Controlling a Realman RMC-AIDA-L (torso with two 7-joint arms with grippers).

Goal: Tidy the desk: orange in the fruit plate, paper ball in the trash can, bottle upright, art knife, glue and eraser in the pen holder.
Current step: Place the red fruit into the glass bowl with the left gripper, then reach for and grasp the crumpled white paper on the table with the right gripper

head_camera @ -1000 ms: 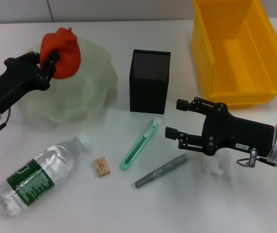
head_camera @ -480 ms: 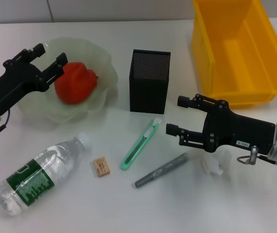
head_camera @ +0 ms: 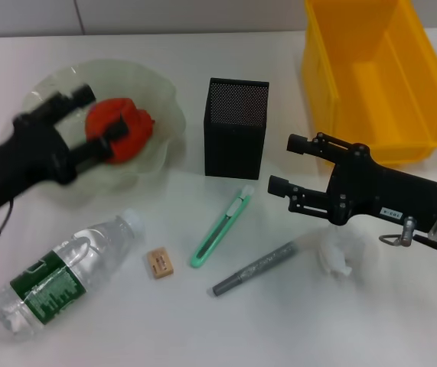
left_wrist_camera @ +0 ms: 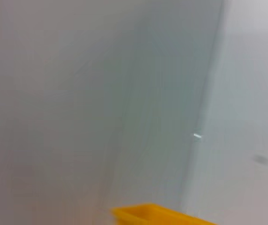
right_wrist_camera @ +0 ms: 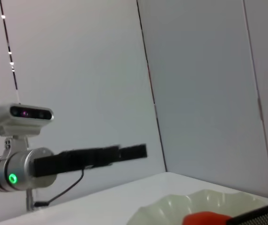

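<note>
You are looking at a white desk (head_camera: 402,321) backed by a pale panelled wall. The yellow trash can (head_camera: 371,76), the largest object, stands at the far right corner with nothing visible inside. The translucent green fruit plate (head_camera: 157,99) sits toward the far left and holds the orange (head_camera: 122,126); the left gripper (head_camera: 92,118) hovers over that plate with its fingers spread, one of them over the fruit. The bottle (head_camera: 65,271) lies on its side near the front left corner, its long axis diagonal and its cap pointing toward the desk's centre. The right gripper (head_camera: 287,164), fingers apart and holding nothing, hangs right of centre, just above the paper ball (head_camera: 333,258). The black mesh pen holder (head_camera: 236,128) stands upright at mid-desk; you cannot see into it. In front of it the green art knife (head_camera: 220,228) and the grey glue (head_camera: 255,268) both lie diagonally, near ends leftward. The eraser (head_camera: 159,262) rests between bottle and knife.
</note>
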